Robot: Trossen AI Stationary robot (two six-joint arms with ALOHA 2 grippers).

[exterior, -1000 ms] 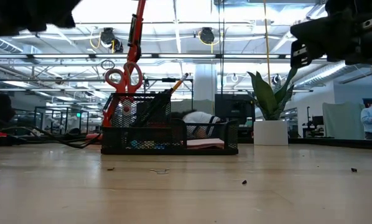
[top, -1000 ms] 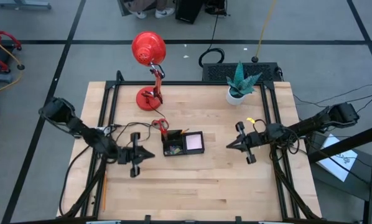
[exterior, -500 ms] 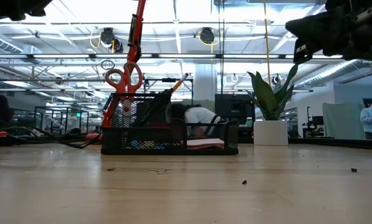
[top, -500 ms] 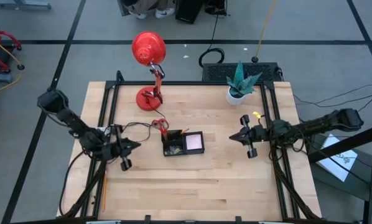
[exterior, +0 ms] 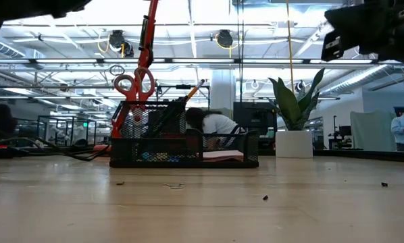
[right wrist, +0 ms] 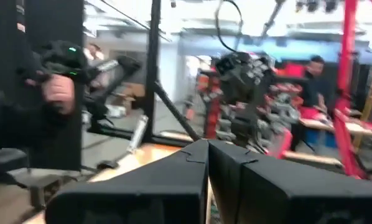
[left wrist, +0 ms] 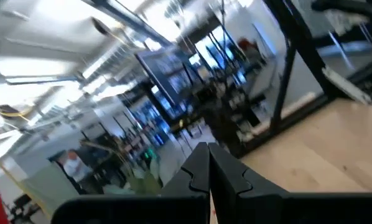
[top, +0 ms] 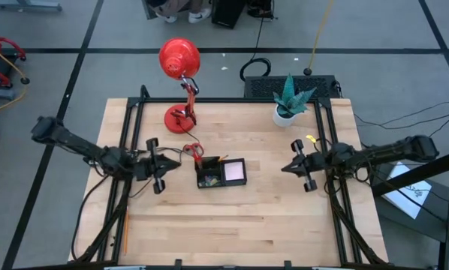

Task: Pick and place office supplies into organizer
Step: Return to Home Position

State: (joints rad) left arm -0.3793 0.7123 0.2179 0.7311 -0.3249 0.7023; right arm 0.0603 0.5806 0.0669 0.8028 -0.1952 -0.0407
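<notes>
Left gripper (top: 167, 162), right gripper (top: 285, 167): jaws closed, raised.

We count two arms, so left gripper (top: 169, 163) and right gripper (top: 285, 168), plus one black organizer (top: 220, 182), one red-handled scissors (exterior: 134, 84), one orange pencil (exterior: 194, 90), one sticky-note pad (top: 234, 172), one red desk lamp (top: 179, 58), one potted plant (top: 287, 105), one table (top: 232, 225).

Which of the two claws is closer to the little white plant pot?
Right. The right gripper is on the white plant pot's side of the table; the left gripper is beyond the black organizer from it.
</notes>
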